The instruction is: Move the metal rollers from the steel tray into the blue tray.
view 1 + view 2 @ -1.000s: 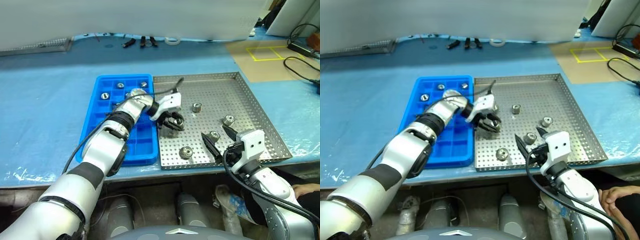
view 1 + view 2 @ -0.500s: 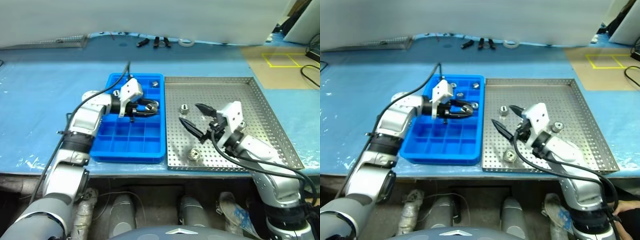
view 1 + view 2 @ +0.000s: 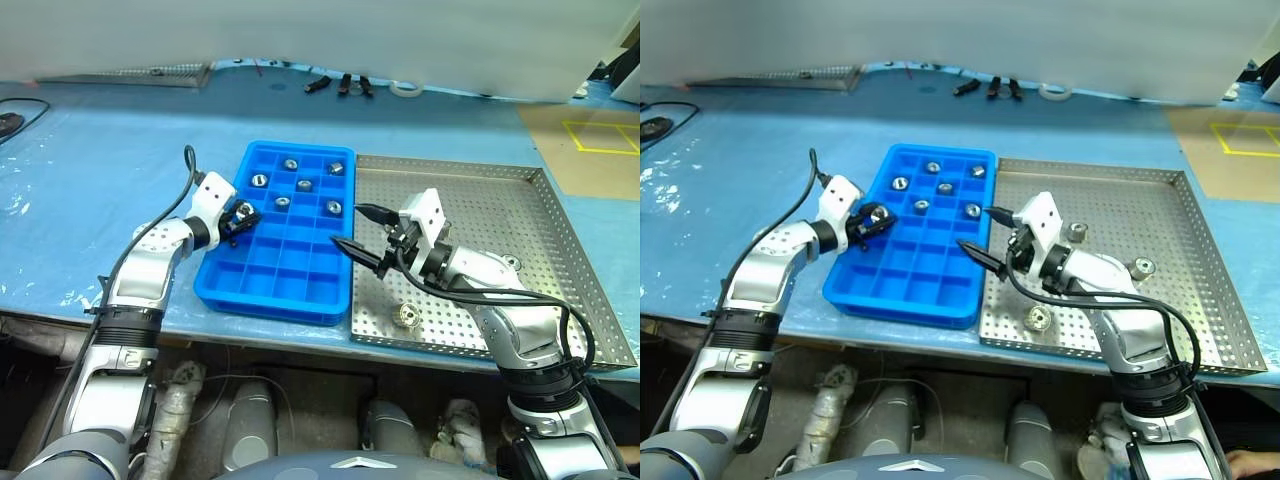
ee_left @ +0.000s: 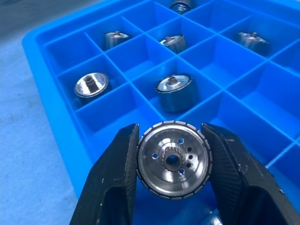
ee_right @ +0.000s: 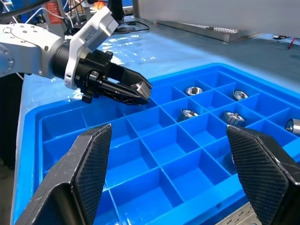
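Note:
My left gripper (image 3: 238, 215) is shut on a metal roller (image 4: 171, 159), holding it just above the left edge of the blue tray (image 3: 270, 297). Several rollers (image 3: 305, 185) lie in the far compartments of the blue tray. My right gripper (image 3: 347, 225) is open and holds nothing; it hovers over the seam between the blue tray and the steel tray (image 3: 480, 200), pointing at the left gripper (image 5: 140, 91). On the steel tray's perforated floor lie three more rollers: one near the front (image 3: 1039, 318), one beside my right wrist (image 3: 1076, 233) and one further right (image 3: 1142, 266).
Both trays sit side by side on a pale blue table sheet (image 3: 90, 180). Small dark tools (image 3: 340, 85) and a white ring (image 3: 405, 88) lie at the back. A perforated metal strip (image 3: 150, 72) is at the back left, a yellow-marked board (image 3: 600, 135) at the right.
The camera has swung left. My left gripper carried the roller from the steel tray's edge across the blue tray to its left side. My right gripper, still open, came up toward the blue tray's right edge.

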Robot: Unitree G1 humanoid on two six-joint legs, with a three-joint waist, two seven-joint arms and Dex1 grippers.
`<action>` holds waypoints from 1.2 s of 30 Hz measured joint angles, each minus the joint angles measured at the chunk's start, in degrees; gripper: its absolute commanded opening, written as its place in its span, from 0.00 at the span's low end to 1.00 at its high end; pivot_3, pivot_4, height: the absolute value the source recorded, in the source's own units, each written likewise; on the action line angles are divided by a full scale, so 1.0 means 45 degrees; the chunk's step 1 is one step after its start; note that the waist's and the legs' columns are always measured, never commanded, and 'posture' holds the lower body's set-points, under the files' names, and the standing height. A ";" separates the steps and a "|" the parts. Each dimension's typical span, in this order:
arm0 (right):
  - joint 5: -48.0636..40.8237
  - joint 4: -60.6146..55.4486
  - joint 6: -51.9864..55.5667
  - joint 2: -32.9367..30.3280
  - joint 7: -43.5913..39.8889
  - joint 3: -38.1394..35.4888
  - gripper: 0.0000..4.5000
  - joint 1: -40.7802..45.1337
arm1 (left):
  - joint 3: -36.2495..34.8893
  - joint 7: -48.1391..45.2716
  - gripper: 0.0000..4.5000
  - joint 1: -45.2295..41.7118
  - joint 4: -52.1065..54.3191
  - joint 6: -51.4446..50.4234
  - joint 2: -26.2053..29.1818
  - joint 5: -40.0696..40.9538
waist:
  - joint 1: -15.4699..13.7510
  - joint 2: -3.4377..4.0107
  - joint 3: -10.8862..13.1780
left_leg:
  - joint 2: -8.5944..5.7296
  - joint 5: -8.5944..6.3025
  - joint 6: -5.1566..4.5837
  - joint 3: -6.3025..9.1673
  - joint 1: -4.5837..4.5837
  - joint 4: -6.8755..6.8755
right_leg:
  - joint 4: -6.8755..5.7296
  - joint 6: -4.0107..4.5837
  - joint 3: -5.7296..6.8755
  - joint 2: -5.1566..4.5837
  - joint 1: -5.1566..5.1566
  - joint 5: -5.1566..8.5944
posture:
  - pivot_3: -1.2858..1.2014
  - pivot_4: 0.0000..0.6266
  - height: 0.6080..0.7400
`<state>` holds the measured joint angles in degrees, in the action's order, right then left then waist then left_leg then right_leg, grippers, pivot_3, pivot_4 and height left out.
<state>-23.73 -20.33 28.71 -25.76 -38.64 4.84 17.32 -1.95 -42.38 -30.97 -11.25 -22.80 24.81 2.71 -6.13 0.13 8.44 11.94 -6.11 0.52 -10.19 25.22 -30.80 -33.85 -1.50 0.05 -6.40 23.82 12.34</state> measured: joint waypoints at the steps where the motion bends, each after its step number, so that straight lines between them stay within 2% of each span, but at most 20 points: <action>1: 0.0011 0.0000 0.0000 -0.0039 -0.0005 -0.0009 0.91 -0.0020 | 0.0032 0.0103 0.39 -0.0006 -0.0054 0.0000 0.0004 -0.0012 | 0.0006 0.0000 0.0000 | 0.0002 0.0002 0.0004 0.0002 0.0000 0.0000 | -0.0002 0.0000 0.0000 0.0003 0.0002 0.0000 | 0.54 0.24 1.00; 9: 0.0011 -0.0194 0.0006 -0.0141 0.0166 -0.0087 0.91 -0.0544 | 0.0470 0.0233 0.39 -0.0386 -0.0786 0.0081 0.0469 -0.0029 | 0.0086 0.0000 0.0000 | 0.0004 0.0008 0.0013 0.0003 -0.0005 0.0001 | -0.0013 -0.0001 -0.0008 0.0011 0.0011 0.0000 | 0.52 0.24 1.00; 17: 0.0008 -0.0448 0.0060 0.0061 0.0750 -0.0209 0.91 -0.0599 | 0.1110 -0.0249 0.96 -0.0862 -0.1324 0.0222 0.0849 -0.0057 | 0.0197 0.0000 0.0000 | 0.0032 0.0028 0.0046 0.0003 -0.0024 0.0008 | -0.0043 0.0003 -0.0025 0.0022 0.0031 -0.0002 | 0.51 0.24 1.00; 25: 0.0017 -0.0742 0.0193 0.0034 0.1188 -0.0429 0.91 -0.0559 | 0.1077 -0.1108 0.96 -0.2104 -0.1952 0.0504 0.0542 0.0664 | 0.0111 -0.0001 0.0000 | -0.0002 0.0033 0.0052 0.0001 -0.0006 0.0004 | -0.0083 0.0004 -0.0027 0.0012 0.0049 -0.0001 | 0.48 0.24 1.00; 31: -0.0071 -0.1551 0.0703 -0.0710 0.1489 -0.1585 0.91 -0.1288 | 0.1787 -0.3949 0.96 -0.3345 -0.1890 0.0655 -0.0209 0.1872 | 0.0177 -0.0002 0.0001 | -0.0006 0.0032 0.0048 -0.0010 -0.0010 0.0000 | -0.0084 0.0004 -0.0042 0.0010 0.0054 0.0000 | 0.44 0.24 1.00; 36: -0.0172 -0.2335 0.1036 -0.1145 0.1915 -0.2882 0.91 -0.2691 | 0.3088 -0.6255 0.96 -0.4361 -0.3031 0.1566 -0.1242 0.1907 | 0.0344 -0.0002 0.0001 | -0.0003 0.0029 0.0044 -0.0023 -0.0010 -0.0001 | -0.0079 0.0003 -0.0054 0.0013 0.0057 0.0001 | 0.39 0.24 1.00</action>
<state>-24.50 -30.84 33.37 -30.92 -30.03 -8.13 5.20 11.95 -70.53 -50.59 -24.89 -15.75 19.22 11.29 -4.58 0.12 8.44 11.93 -5.98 0.72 -10.29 25.17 -30.81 -34.20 -1.49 -0.19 -6.34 24.07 12.35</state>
